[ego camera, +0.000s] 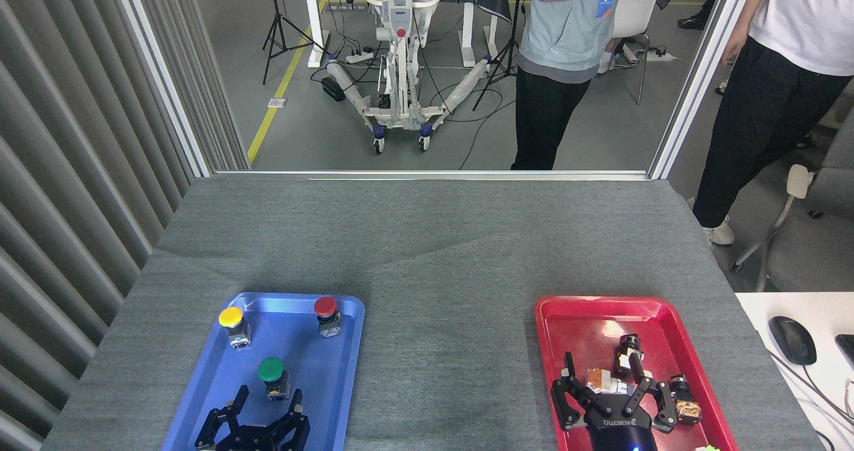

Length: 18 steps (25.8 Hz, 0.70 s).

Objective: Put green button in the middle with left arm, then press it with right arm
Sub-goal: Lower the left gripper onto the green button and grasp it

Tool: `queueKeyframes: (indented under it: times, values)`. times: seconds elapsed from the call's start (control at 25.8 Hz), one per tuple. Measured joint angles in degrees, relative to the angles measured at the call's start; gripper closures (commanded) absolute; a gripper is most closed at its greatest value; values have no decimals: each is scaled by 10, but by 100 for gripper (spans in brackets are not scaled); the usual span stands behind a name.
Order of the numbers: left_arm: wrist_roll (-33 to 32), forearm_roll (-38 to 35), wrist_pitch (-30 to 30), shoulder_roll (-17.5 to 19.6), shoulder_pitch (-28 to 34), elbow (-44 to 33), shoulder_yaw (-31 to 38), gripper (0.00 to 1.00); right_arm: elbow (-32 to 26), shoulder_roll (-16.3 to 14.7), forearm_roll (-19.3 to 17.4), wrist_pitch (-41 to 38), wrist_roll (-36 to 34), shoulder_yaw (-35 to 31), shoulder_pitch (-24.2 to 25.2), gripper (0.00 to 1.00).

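One green button (271, 369) stands just beyond the spread-fingered left tool (261, 407), untouched

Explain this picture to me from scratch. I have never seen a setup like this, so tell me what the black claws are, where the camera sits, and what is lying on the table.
The camera sits in a humanoid robot's head, looking forward and down at a table covered in grey cloth. The two black claws at the bottom edge are the robot's own grippers, each with two fingers. The left gripper is open and holds nothing; it sits over the near end of a blue tray, just short of a green button. The same tray also holds a yellow button and a red button. The right gripper is open too, over a red tray with a few small parts I cannot identify. The cloth between the trays is bare. Beyond the table stand two people, whom we see only partly, and another machine on wheels.
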Motion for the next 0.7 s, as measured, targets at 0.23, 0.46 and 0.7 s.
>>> queueKeyframes:
  times: [0.23, 0.46, 0.7]
  values:
    - [0, 0, 0, 1, -22, 30, 0, 12, 0, 0, 1, 0, 0, 0, 0, 0]
    - [0, 0, 0, 3, -39, 58, 0, 22, 0, 0, 2, 0, -2, 0, 0, 0]
    - [-1, 0, 23, 4, -45, 64, 0, 35, 0, 0, 2, 0, 0, 0, -1, 0]
